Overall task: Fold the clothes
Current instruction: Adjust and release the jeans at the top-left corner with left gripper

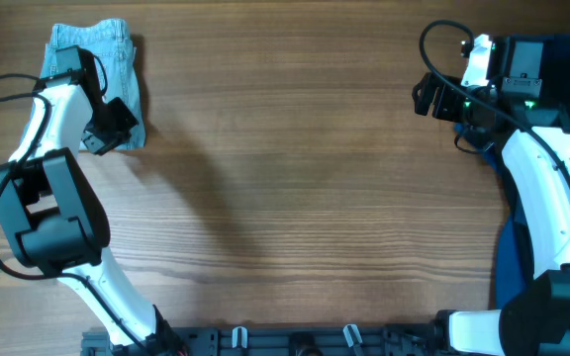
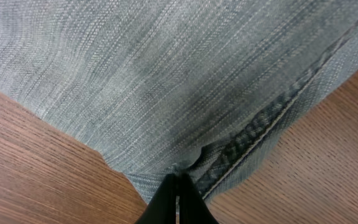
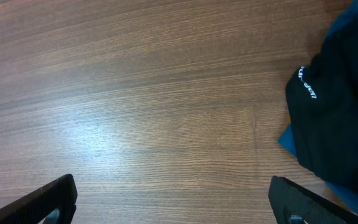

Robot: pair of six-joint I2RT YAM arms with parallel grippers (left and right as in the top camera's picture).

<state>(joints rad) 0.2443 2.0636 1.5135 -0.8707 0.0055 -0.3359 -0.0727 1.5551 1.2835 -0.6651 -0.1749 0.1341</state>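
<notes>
Nearly done, it seems: shorts (image 1: 107, 54) lie folded small at the table's (image 1: 295, 178) far left corner, with little but a final tidy and letting go left.
Overhead, the left gripper (image 1: 95, 141) reaches down over the bundle's near edge; the right gripper (image 1: 426, 97) hangs well apart, far right. Left wrist: jaws closed narrow at the denim hem; whether cloth is pinched cannot be told. Right wrist: jaws wide, empty, over bare wood beside a black garment (image 3: 340, 124).

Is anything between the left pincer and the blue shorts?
No, nothing visible. The shut left pincer has its tips right at the hem edge of the denim shorts, with wooden table beside them.
</notes>
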